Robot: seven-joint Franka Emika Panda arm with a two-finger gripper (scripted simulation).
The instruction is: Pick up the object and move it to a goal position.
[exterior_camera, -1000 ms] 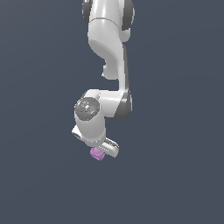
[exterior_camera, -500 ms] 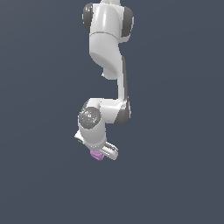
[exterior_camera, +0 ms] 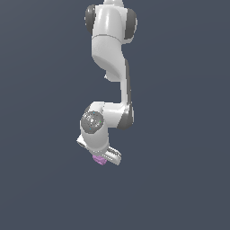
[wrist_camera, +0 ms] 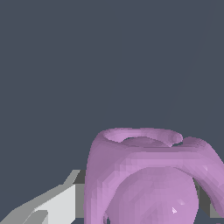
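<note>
Exterior view: white arm (exterior_camera: 110, 54) hangs down from 12 o'clock, pincer (exterior_camera: 104, 158) low in frame, just left of centre. Pinkish-purple object (exterior_camera: 99, 159) sits at the pincer tip, clenched in it, against plain grey backdrop. Wrist view: object (wrist_camera: 148, 179) fills the 5 o'clock area, ring-like rim up top, one grey-white finger (wrist_camera: 52, 203) touching its side at 7 o'clock.

White arm (exterior_camera: 112, 58) folded downward, tool (exterior_camera: 102, 158) low, fingers (wrist_camera: 48, 205) clamped on a purple lump (exterior_camera: 99, 159).
</note>
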